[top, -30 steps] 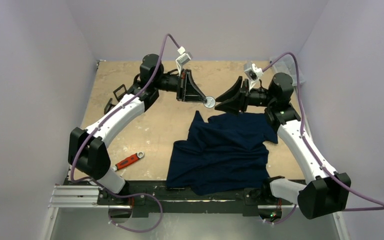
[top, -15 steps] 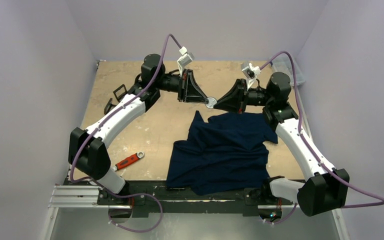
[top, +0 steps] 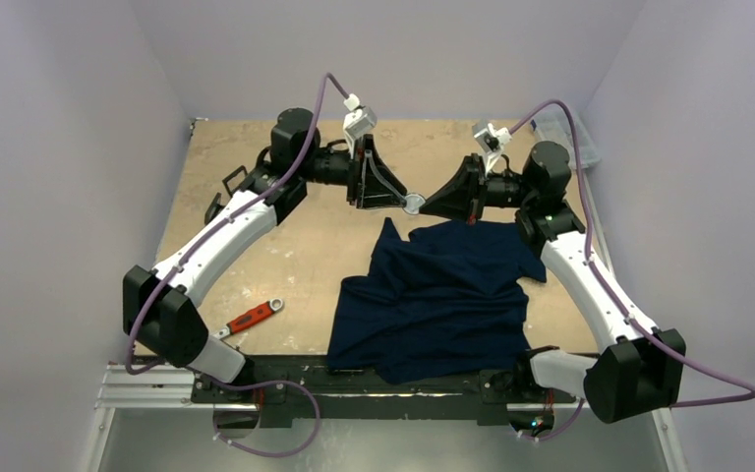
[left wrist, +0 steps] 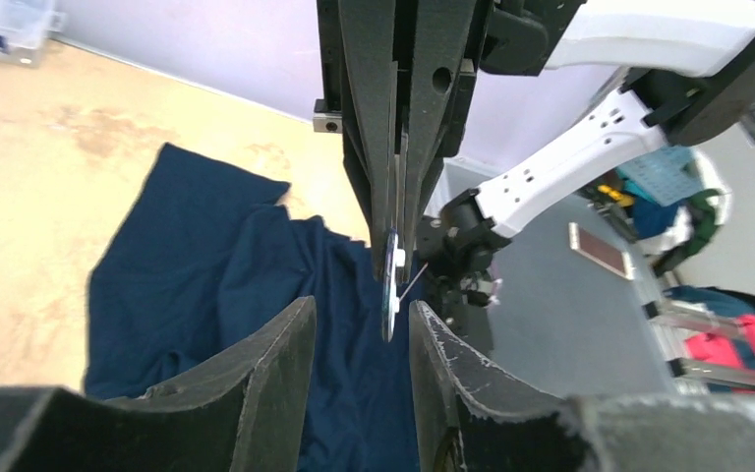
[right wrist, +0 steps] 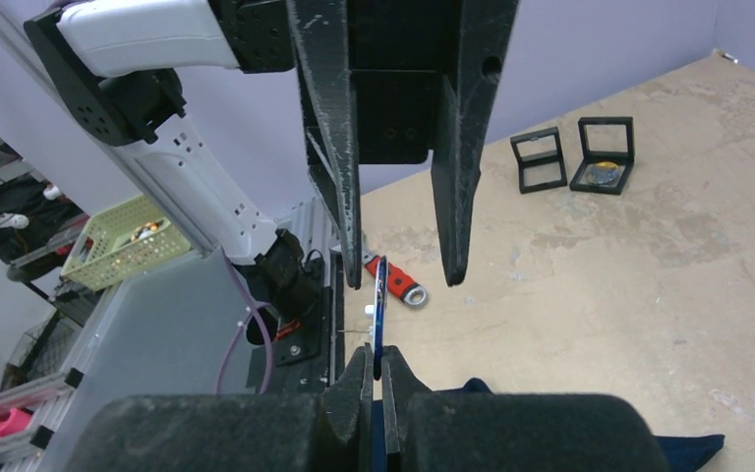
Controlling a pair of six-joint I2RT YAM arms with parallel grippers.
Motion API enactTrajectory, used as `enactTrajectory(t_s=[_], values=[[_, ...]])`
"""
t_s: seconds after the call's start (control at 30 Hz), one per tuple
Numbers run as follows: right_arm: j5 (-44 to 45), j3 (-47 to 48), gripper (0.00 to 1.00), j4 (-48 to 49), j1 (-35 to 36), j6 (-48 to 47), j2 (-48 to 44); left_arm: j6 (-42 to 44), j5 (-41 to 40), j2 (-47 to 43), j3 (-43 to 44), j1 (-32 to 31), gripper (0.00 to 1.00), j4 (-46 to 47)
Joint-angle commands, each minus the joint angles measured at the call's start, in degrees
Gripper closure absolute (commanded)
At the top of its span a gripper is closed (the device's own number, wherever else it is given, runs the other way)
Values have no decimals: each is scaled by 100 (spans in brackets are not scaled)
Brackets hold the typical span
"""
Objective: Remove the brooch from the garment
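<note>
Left gripper (left wrist: 361,309) jaws apart, one either side of the brooch (left wrist: 388,295). Right gripper (right wrist: 376,358) jaws pinched on the brooch's edge, in mid-air beyond the shirt (top: 433,295). Draw left straight back; right grips firm, no twisting.

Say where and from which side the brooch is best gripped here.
Grip the brooch at its rim, pads on its two flat faces, coming in along its plane. It is a thin disc held edge-on in the air, with what looks like a pin on one face. The right gripper pinches it so; the left gripper stands open around it.
</note>
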Motion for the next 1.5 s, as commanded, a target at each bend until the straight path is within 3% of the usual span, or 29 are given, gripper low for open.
enactTrajectory(t_s=[0.0, 0.27, 0.53, 0.8, 1.0, 1.47], values=[[118, -20, 100, 237, 13, 328, 48, 1186, -614, -536, -82, -12, 59, -620], [171, 15, 100, 261, 12, 433, 93, 2007, -997, -747, -141, -409, 53, -1059], [200, -21, 100, 274, 12, 433, 18, 1964, -1559, -731, -175, -697, 54, -976], [227, -51, 100, 278, 10, 424, -6, 1377, -1754, -675, -284, -759, 62, -636], [188, -82, 100, 309, 5, 398, -44, 985, -2065, -660, -294, -740, 84, -599], [181, -106, 100, 339, 7, 380, -70, 145, -2113, -567, -466, -440, 88, -324]])
